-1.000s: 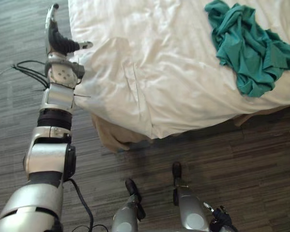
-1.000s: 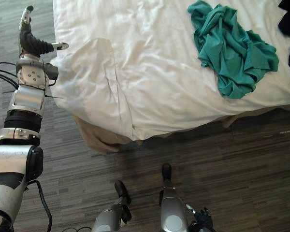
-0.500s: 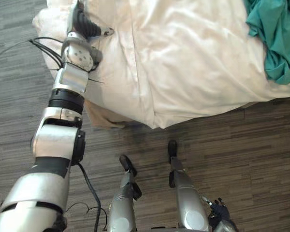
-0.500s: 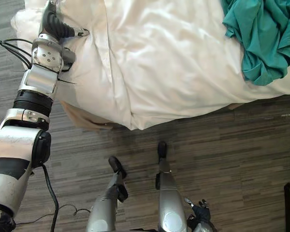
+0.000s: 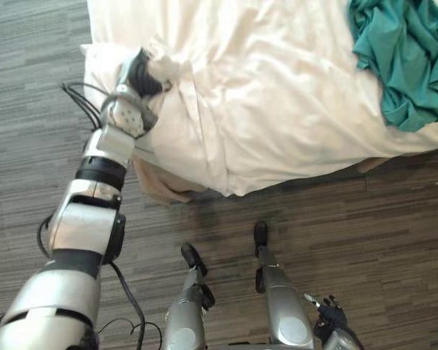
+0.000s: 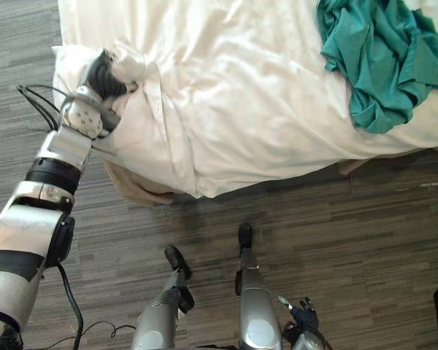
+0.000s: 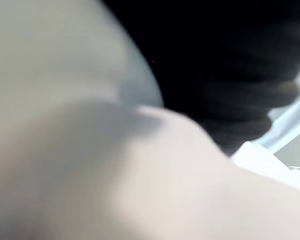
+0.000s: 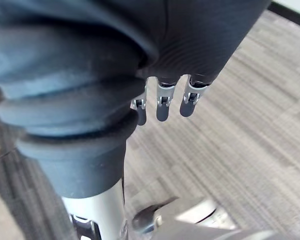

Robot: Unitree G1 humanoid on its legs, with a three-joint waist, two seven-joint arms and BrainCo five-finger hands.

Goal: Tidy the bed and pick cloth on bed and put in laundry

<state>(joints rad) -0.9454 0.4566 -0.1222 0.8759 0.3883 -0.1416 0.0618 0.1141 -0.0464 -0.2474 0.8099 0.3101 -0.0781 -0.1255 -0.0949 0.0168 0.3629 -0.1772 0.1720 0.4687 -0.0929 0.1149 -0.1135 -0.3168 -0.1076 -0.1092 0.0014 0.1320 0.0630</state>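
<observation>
Well, the green cloth (image 5: 403, 62) lies crumpled on the white sheet (image 5: 277, 95), well apart from both hands. It looks soft, light and floppy, best grabbed by a thick fold. The left hand (image 5: 139, 73) sits in the bunched sheet corner and grips the fabric; the right hand (image 8: 161, 97) hangs with loose, empty fingers.

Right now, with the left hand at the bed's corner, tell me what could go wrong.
1. The left hand is buried in bunched white duvet at the corner; a harder pull might drag it off, where a tan layer shows beneath.
2. The green cloth lies near the bed's edge; tugging the duvet could slide it onto the floor.
3. The right hand hangs open and low, far from that cloth, so reaching it may need a step.
</observation>
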